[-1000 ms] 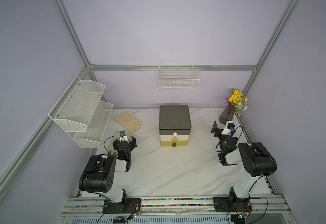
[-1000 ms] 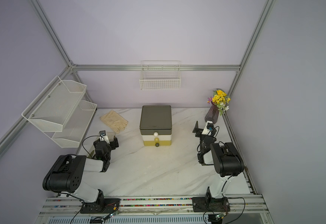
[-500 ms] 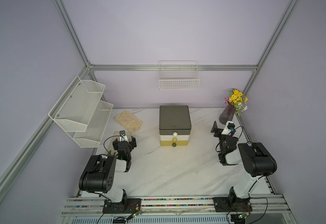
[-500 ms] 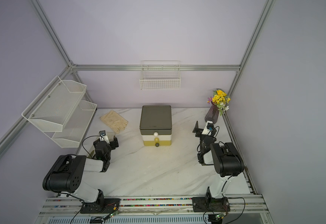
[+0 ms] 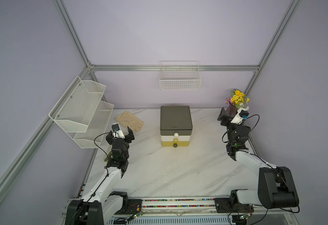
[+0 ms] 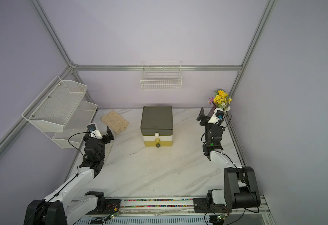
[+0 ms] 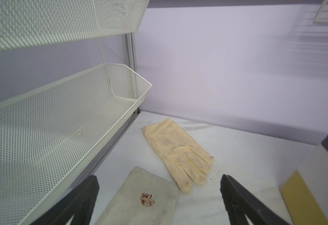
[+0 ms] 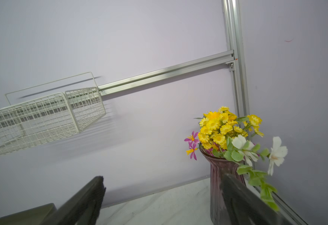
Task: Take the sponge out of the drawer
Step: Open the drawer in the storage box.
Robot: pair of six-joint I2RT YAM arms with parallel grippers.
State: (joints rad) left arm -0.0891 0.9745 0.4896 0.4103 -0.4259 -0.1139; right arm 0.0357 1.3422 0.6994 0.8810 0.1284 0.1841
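Between left tool (image 5: pixel 120 134) and right tool (image 5: pixel 231 115), closed drawers (image 5: pixel 175 137)

1. Black, wedge-shaped fingers (image 7: pixel 81 200) with a matt surface are seen on the left gripper (image 5: pixel 120 134) and on the right gripper (image 5: pixel 231 116).
2. Just behind the fingers, a white camera block (image 5: pixel 117 130) with a blue part is mounted.
3. Further behind the fingers, black wrist joints (image 5: pixel 118 150) are marked by a small green light (image 5: pixel 116 155).
4. White link shells (image 5: pixel 108 179) follow, and large black cylindrical motor housings (image 5: pixel 276 189) are set farthest from the fingers.
5. Thin black cables (image 5: pixel 97 140) are looped from the camera block along each arm.
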